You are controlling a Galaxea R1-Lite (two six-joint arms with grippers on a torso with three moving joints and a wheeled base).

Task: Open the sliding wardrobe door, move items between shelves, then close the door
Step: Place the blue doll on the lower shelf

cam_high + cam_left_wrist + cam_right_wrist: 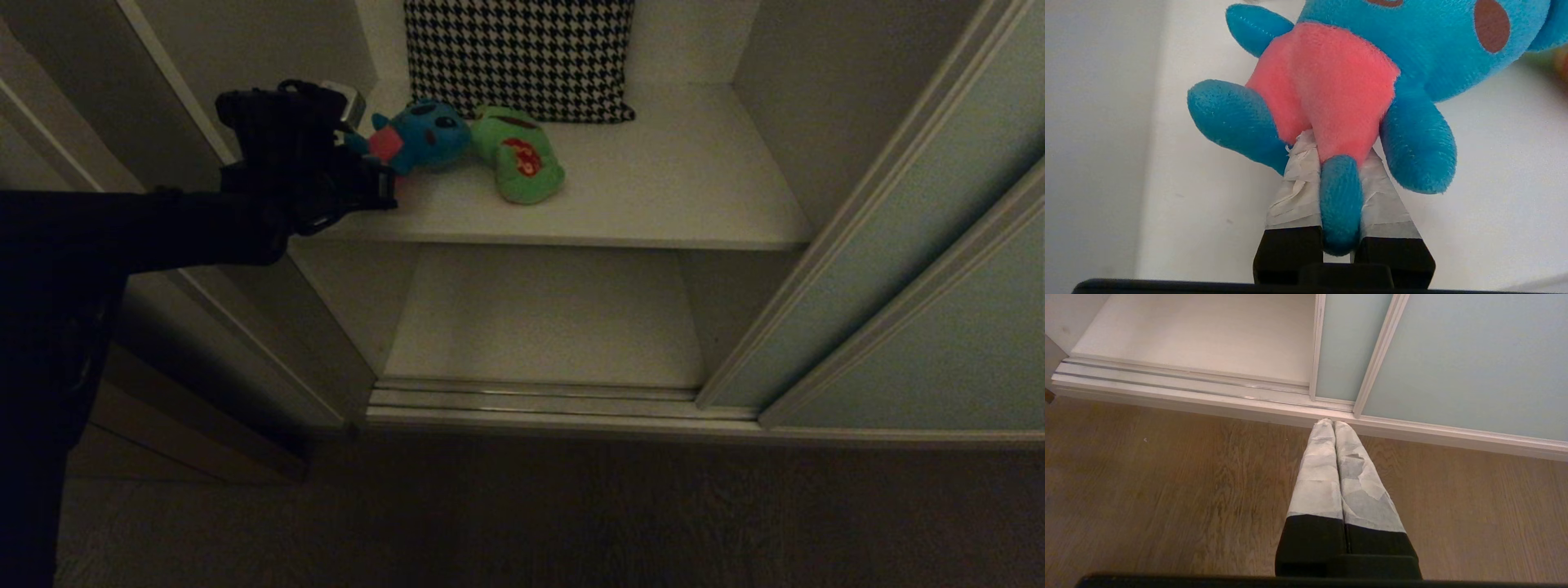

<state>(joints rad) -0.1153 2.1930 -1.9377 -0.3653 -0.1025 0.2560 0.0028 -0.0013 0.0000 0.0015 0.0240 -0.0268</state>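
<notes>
The left gripper point(1336, 163) reaches in over the upper shelf point(678, 188) of the open wardrobe, its tape-wrapped fingers point(1298, 183) pinching the blue plush toy point(1355, 81) at the bottom of its pink belly, with one small blue limb lying down between them. The toy's other legs splay out to either side of the fingers, and its head lies beyond the fingertips. Just past it on the same shelf lies the green frog point(516, 155), touching the blue toy's head, and behind both the houndstooth cushion point(522, 53) leans on the back wall. The lower shelf point(547, 318) lies beneath. The sliding wardrobe door point(922, 245) stands pushed aside to the right. The right gripper point(1334, 424) hangs over the wooden floor point(1167, 477) beside the door track, fingers pressed together on nothing.
</notes>
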